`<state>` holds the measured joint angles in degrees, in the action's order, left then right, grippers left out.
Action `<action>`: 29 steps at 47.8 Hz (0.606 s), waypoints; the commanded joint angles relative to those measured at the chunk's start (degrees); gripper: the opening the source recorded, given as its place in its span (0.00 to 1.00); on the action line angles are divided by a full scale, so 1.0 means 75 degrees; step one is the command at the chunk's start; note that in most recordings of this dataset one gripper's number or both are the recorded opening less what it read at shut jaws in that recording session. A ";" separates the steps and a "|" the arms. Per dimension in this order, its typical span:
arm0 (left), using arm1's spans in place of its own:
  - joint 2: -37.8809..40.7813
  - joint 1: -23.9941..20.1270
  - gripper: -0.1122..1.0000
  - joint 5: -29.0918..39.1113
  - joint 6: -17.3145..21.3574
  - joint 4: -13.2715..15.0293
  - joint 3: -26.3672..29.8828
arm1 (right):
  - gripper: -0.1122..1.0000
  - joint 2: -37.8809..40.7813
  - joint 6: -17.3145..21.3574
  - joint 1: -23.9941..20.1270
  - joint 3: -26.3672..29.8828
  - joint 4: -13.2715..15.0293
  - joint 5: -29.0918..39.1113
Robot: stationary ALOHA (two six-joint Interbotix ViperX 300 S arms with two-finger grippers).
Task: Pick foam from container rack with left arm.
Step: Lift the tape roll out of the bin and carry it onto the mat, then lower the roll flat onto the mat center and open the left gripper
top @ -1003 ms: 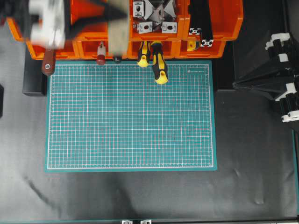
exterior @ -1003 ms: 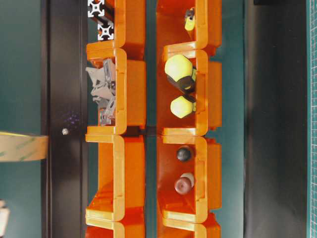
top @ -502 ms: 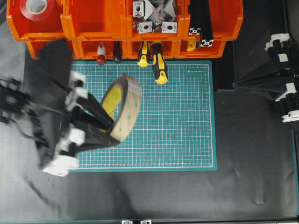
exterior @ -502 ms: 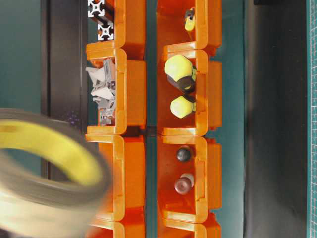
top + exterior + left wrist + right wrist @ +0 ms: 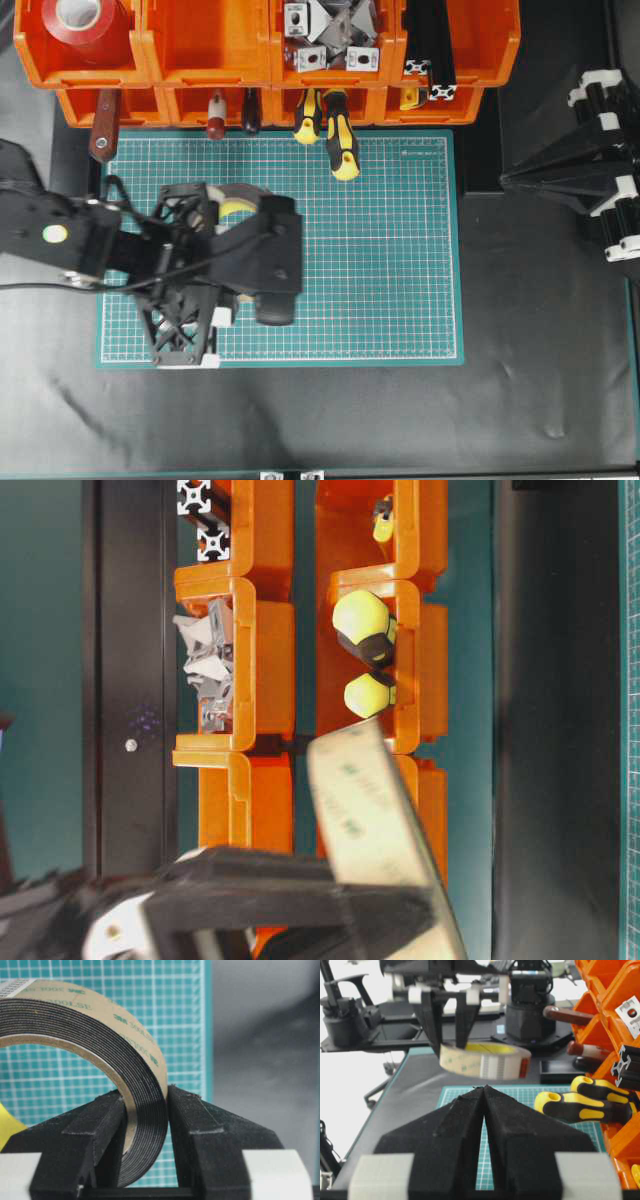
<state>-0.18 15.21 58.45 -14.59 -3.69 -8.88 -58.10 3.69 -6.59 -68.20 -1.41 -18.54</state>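
- Left pincer, a black lattice-framed gripper [image 5: 145, 1125], pinches the wall of the dark grey foam tape roll with a beige-tan outer face [image 5: 100, 1050]: one jaw inside the ring, one outside.
- Left arm, black with a yellow-green dot [image 5: 55, 235], reaches in from the left edge of the overhead view, stretched over the left half of the green gridded cutting mat [image 5: 380, 260], wrist turned down toward the mat.
- Right pincer, black with white clips [image 5: 484, 1125], sits well apart at the right of the scene; its jaws are pressed together and nothing is between them.
- Foam roll: many thin dark layers wound on edge, tan liner with small green print, a patch of yellow core showing at the low left of the left wrist view.
- Location: clear of the bright orange plastic bin rack [image 5: 230, 60], held above the mat, on the near side of the rack.
- Orientation: in the right wrist view the roll hangs below the left jaws with its ring roughly level, so its open centre faces up and down; a slight tilt is possible, cannot tell exactly.
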 commanded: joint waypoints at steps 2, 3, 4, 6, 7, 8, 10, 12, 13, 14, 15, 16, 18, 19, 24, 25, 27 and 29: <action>0.0059 -0.0152 0.32 0.0070 0.0234 -0.0035 0.0363 | 0.10 0.0047 0.0012 -0.0012 0.0176 -0.0059 -0.0129; 0.0082 -0.0164 0.32 0.0070 0.0246 -0.0035 0.0375 | 0.10 0.0047 0.0012 -0.0012 0.0187 -0.0070 -0.0141; 0.0105 -0.0176 0.32 0.0070 0.0270 -0.0035 0.0387 | 0.10 0.0047 0.0012 -0.0012 0.0187 -0.0082 -0.0141; 0.0141 -0.0199 0.32 0.0070 0.0293 -0.0035 0.0410 | 0.10 0.0047 0.0012 -0.0012 0.0187 -0.0094 -0.0152; 0.0141 -0.0199 0.32 0.0070 0.0305 -0.0035 0.0422 | 0.10 0.0047 0.0012 -0.0012 0.0199 -0.0105 -0.0152; 0.0141 -0.0211 0.32 0.0070 0.0305 -0.0035 0.0434 | 0.10 0.0047 0.0012 -0.0012 0.0211 -0.0105 -0.0164; 0.0152 -0.0234 0.32 0.0070 0.0328 -0.0035 0.0445 | 0.10 0.0059 0.0012 -0.0012 0.0223 -0.0105 -0.0164; 0.0152 -0.0234 0.32 0.0094 0.0340 -0.0035 0.0434 | 0.10 0.0047 0.0012 -0.0012 0.0223 -0.0105 -0.0164; 0.0141 -0.0246 0.32 0.0094 0.0352 -0.0035 0.0422 | 0.10 0.0047 0.0012 -0.0012 0.0223 -0.0105 -0.0164; 0.0141 -0.0258 0.32 0.0094 0.0363 -0.0035 0.0422 | 0.10 0.0047 0.0012 -0.0012 0.0223 -0.0105 -0.0164; 0.0141 -0.0258 0.32 0.0094 0.0375 -0.0035 0.0410 | 0.10 0.0059 0.0012 -0.0012 0.0223 -0.0105 -0.0164; 0.0129 -0.0270 0.32 0.0094 0.0375 -0.0035 0.0398 | 0.10 0.0047 0.0012 -0.0012 0.0223 -0.0105 -0.0164; 0.0129 -0.0281 0.32 0.0094 0.0387 -0.0035 0.0387 | 0.10 0.0059 0.0012 -0.0012 0.0223 -0.0105 -0.0164; 0.0129 -0.0281 0.32 0.0094 0.0387 -0.0035 0.0387 | 0.10 0.0059 0.0012 -0.0012 0.0223 -0.0105 -0.0164; 0.0152 -0.0328 0.32 0.0094 0.0422 -0.0035 0.0375 | 0.10 0.0059 0.0012 -0.0012 0.0223 -0.0105 -0.0164; 0.0152 -0.0340 0.32 0.0094 0.0422 -0.0035 0.0375 | 0.10 0.0059 0.0012 -0.0012 0.0223 -0.0105 -0.0164; 0.0152 -0.0363 0.32 0.0094 0.0434 -0.0035 0.0363 | 0.10 0.0059 0.0012 -0.0012 0.0223 -0.0105 -0.0164; 0.0152 -0.0387 0.32 0.0070 0.0445 -0.0035 0.0363 | 0.10 0.0059 0.0012 -0.0012 0.0223 -0.0105 -0.0164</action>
<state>2.02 12.74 59.33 -11.43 -3.69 -7.47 -58.10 3.69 -6.59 -68.29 -2.02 -18.90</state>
